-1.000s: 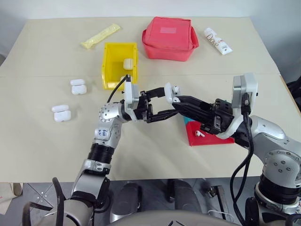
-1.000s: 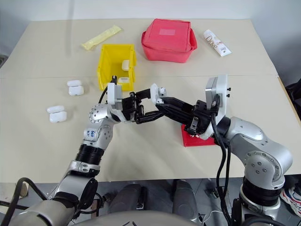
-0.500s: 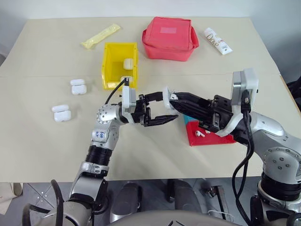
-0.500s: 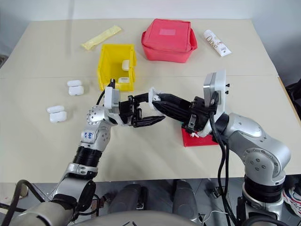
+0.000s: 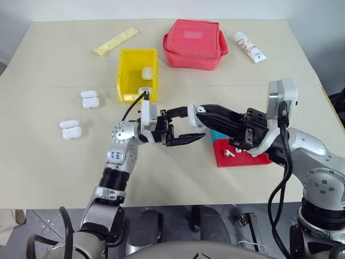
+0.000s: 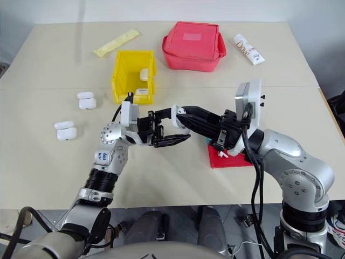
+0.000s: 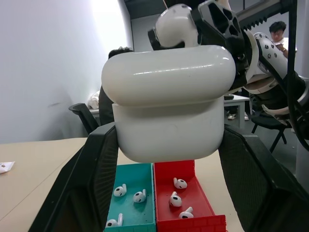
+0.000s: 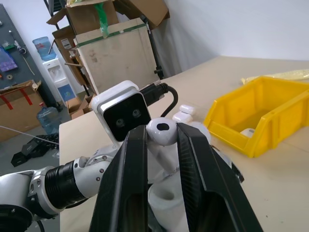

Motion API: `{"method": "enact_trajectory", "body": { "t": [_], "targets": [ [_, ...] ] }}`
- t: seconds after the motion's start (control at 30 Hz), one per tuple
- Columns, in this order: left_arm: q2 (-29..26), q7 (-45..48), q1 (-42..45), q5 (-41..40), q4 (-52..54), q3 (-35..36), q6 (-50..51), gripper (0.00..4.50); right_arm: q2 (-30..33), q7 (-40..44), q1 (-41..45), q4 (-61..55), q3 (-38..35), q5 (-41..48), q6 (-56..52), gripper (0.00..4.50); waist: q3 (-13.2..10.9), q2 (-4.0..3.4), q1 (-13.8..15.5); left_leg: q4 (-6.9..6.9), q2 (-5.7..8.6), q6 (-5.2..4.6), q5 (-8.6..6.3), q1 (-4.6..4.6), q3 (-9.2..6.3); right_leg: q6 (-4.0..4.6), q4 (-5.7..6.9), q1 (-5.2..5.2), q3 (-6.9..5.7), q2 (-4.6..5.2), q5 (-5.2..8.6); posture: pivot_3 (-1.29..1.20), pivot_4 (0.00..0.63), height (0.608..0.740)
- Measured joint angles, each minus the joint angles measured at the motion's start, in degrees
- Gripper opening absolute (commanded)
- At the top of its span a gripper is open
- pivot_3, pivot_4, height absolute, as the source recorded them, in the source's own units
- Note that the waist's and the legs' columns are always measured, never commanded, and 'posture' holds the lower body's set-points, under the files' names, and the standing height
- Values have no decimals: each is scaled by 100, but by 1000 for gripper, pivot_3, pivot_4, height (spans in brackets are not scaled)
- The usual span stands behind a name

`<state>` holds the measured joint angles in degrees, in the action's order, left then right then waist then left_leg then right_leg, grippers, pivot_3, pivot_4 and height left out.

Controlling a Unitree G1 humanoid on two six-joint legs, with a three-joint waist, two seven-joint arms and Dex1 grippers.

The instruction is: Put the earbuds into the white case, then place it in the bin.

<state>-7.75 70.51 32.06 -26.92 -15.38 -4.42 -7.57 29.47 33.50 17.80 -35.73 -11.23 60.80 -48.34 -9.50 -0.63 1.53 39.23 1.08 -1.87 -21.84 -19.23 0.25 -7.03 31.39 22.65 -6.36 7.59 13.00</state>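
Above table [image 5: 54, 162], earbud [image 8: 161, 131] now nearer case [image 7: 169, 108]

White case [image 7: 168, 110], glossy, held above the table centre. One earbud [image 8: 161, 131] is pinched just above it. Yellow bin [image 5: 137, 73] sits at eleven o'clock, two cases inside.

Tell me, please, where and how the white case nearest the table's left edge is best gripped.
Take the case by its larger body, not by what looks like its open lid. Come straight down with the fingers across its long width. It lies flat on the table, clear of the second case, so both short ends seem free.
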Motion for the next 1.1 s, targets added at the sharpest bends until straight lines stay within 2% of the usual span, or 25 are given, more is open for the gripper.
{"method": "enact_trajectory", "body": {
  "t": [0.33, 0.87, 1.1],
  "targets": [
    [17, -91, 34, -3, 1, 48, 148, 2762, 0, 165, -207, 205, 227, -143, 358, 491, 0, 1, 1, -1, 0, -2, -1, -1, 0, 0, -4, 0, 0, 0, 0, 0, 150, 740],
    [22, -16, 34, 22, -3, -16, 324, 2762, 356, 1041, -211, 741, 428, -378, 838, 491, -1, 1, 0, -1, -3, -2, -2, -1, 1, 0, -13, -1, -1, 0, 0, 0, 150, 740],
    [20, -45, 35, 47, -98, -15, 201, 2762, 355, 1019, -281, 884, 421, -294, 824, 491, -1, 1, 4, -1, -3, 0, -2, -2, 0, 0, -16, -1, -1, 3, 0, 0, 150, 740]
  ]
}}
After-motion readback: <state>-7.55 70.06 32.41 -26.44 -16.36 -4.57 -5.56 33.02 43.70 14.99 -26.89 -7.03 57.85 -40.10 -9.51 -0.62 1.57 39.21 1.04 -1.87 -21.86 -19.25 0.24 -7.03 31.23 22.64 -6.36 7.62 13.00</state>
